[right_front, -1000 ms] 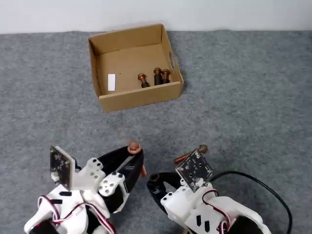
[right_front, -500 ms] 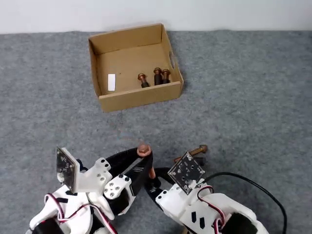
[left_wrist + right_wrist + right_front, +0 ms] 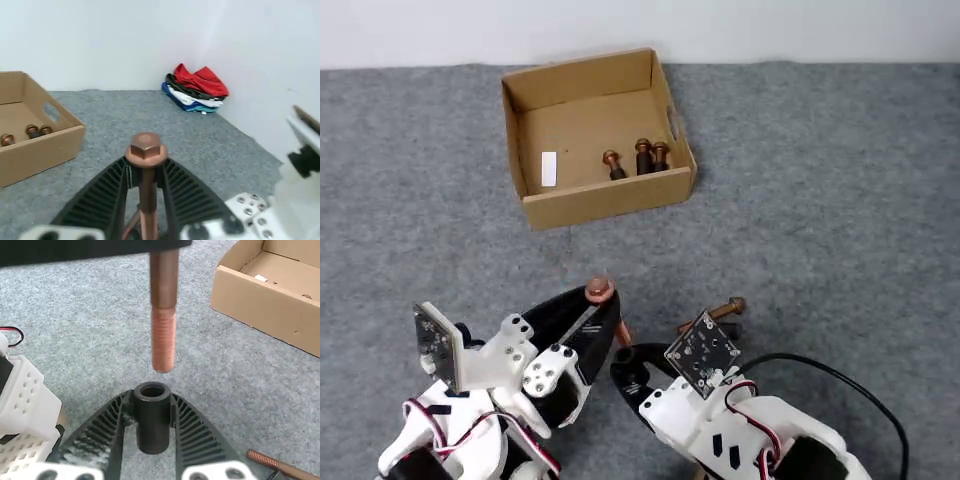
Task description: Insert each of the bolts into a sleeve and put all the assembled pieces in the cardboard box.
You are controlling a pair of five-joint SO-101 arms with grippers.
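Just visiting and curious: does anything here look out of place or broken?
Nothing looks broken or spilled. A spare bolt lies loose on the carpet, likely awaiting its turn. The oddest thing is a pile of clothes in the room's corner.

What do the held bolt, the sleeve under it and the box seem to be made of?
The bolt looks like copper-toned metal, perhaps plated: smooth shank, cut threads, dull sheen. The sleeve is matte black and smooth-walled; blackened metal or plastic, I cannot tell. The box is plain brown cardboard: folded walls, raw cut edges.
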